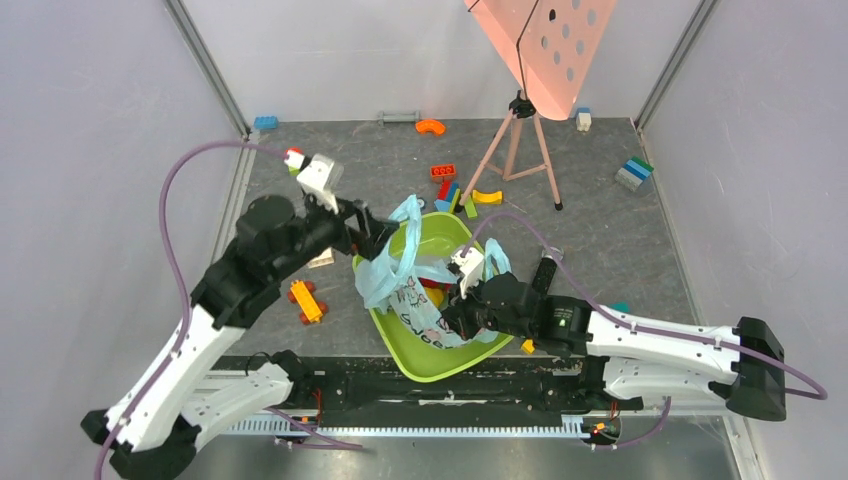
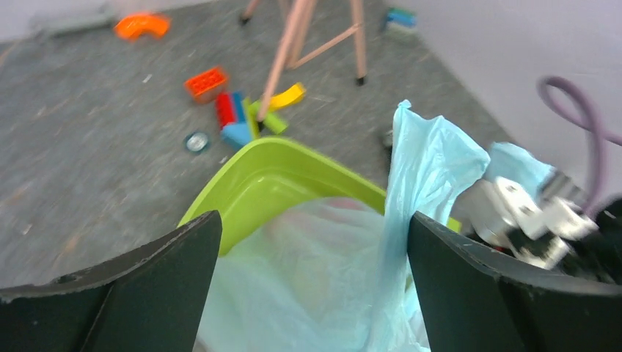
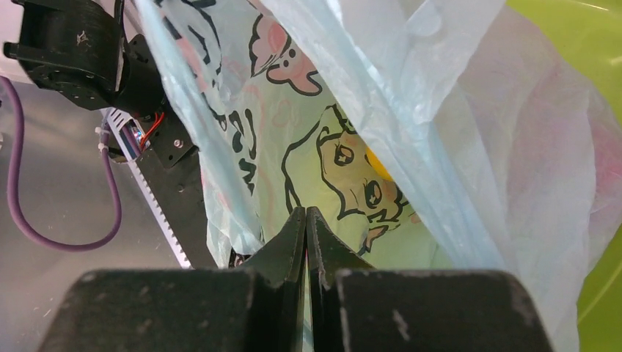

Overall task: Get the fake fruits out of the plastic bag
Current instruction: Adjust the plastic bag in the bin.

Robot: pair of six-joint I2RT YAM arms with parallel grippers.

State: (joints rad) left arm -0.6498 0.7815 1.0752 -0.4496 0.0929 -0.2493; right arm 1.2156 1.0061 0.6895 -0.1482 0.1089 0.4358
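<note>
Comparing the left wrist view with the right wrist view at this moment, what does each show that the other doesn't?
Only the left wrist view: the left hand with its fingers wide apart, small coloured toy blocks on the grey table, and pink tripod legs.
Only the right wrist view: the right hand shut, apparently pinching the light-blue translucent plastic bag, plus the bag's cartoon prints and a yellow fake fruit showing through.
Both: that bag and the lime-green plastic tub.

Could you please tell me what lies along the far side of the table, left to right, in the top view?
Blue block, grey bar, orange arch, pink tripod, white-and-blue block, striped block stack.
</note>
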